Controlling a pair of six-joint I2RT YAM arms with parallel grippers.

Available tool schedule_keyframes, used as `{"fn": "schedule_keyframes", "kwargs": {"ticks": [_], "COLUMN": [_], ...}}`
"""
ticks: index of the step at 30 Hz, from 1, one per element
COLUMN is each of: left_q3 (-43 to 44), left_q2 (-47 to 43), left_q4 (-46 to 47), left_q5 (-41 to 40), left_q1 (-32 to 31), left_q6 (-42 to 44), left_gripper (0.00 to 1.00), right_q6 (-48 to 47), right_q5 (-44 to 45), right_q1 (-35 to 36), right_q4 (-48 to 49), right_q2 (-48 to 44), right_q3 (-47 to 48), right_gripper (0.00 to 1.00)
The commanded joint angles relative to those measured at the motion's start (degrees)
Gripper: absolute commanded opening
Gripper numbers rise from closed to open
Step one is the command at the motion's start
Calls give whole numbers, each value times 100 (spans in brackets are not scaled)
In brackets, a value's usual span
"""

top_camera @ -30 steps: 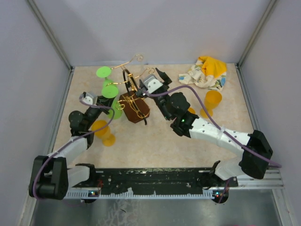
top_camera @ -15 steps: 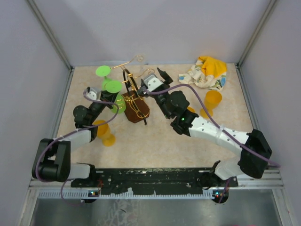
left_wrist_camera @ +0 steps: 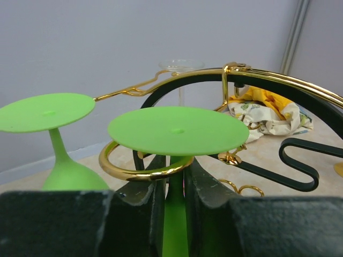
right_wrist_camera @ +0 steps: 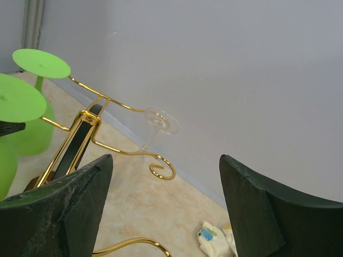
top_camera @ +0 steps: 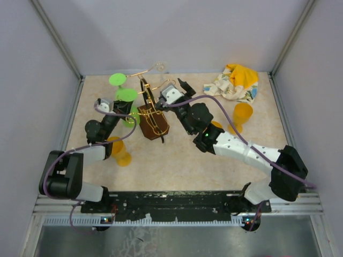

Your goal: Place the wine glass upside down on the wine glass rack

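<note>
The wine glass rack (top_camera: 153,122), gold wire on a dark brown base, stands mid-table. My left gripper (top_camera: 119,113) is shut on the stem of an upside-down green goblet (left_wrist_camera: 174,219). Its round foot (left_wrist_camera: 178,130) lies just over a gold ring arm (left_wrist_camera: 134,172), with the stem inside the ring. A second green goblet (left_wrist_camera: 51,115) stands upside down to its left. My right gripper (top_camera: 172,85) is wide open and empty, right of the rack; in its wrist view (right_wrist_camera: 165,159) it faces a clear glass (right_wrist_camera: 161,122) by a curled gold arm (right_wrist_camera: 161,171).
Orange goblets lie by my left arm (top_camera: 114,145) and at the right (top_camera: 242,113). A yellow and white cloth (top_camera: 236,82) lies in the back right corner. Grey walls close the back and sides.
My left gripper has carried the green goblet toward the back and to the rack's ring arm. The right gripper has barely moved.
</note>
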Motion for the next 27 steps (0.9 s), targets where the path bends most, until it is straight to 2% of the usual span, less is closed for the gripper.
{"fn": "schedule_keyframes", "kwargs": {"ticks": [1,18,27], "left_q3": [117,-30,-352], "left_q2": [65,-26,-408], "left_q4": [300,435,417], "left_q5": [-444,-1034,-1450], "left_q1": [28,28,54], "left_q6": [-57,53,208], "left_gripper": [24,31,33], "right_q6": [42,70,100], "right_q5": [-62,-36,-12], "right_q1": [-16,-30,-35], "right_q4": [177,134,118], "right_q2": [32,33,15], "right_q3": [263,213,165], "right_gripper": [81,81,81]}}
